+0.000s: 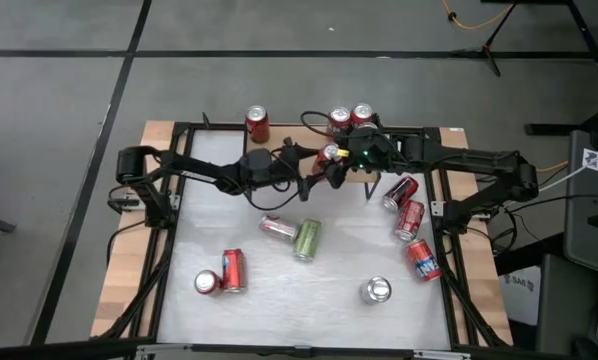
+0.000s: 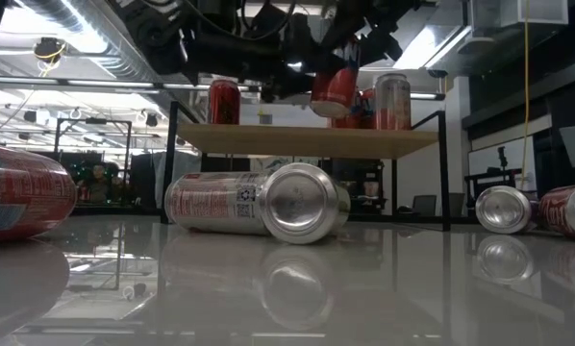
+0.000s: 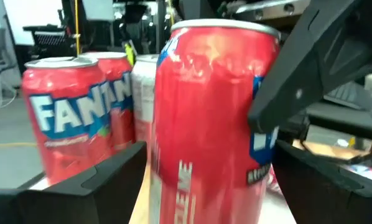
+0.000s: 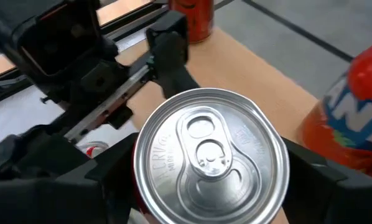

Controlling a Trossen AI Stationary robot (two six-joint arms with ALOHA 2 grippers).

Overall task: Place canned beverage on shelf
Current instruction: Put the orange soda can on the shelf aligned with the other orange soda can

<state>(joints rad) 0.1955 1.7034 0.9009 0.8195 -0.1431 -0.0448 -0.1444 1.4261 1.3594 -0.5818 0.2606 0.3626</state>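
A Fanta can [image 3: 68,118] stands on the shelf [image 2: 307,140]; the right gripper [image 4: 204,180] clamps a red can [image 4: 211,155] from above, the left gripper [image 3: 204,180] spread wide around it.

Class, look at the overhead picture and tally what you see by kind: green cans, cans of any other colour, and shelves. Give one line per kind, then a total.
Green cans: 1
Other cans: 12
Shelf: 1
Total: 14
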